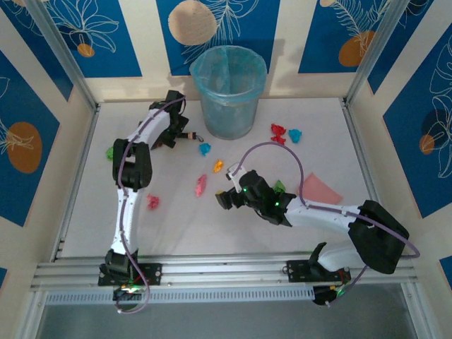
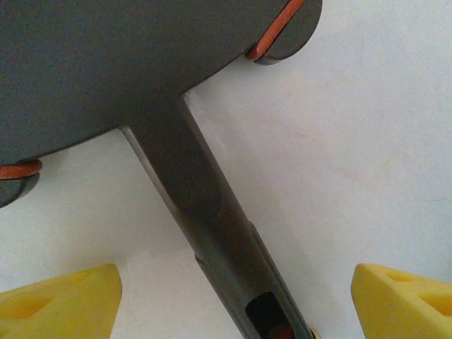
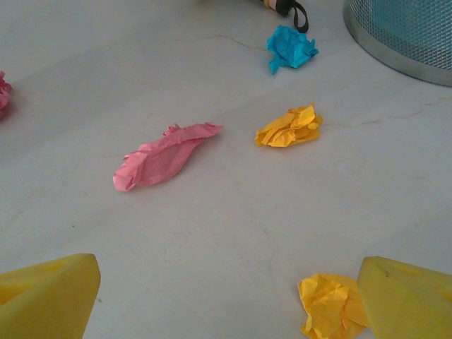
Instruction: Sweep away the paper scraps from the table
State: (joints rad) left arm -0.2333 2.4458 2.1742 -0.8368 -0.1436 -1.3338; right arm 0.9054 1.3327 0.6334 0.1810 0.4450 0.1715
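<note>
Bright even light, soft shadows, mild blur

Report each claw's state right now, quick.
Left claw: open, astride a dark tool handle, not gripping it.
Right claw: open, holding nothing.

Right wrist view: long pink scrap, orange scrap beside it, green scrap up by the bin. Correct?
Not quite: the right wrist view shows a blue scrap by the bin, not a green one. The pink scrap and orange scrap are as stated.
</note>
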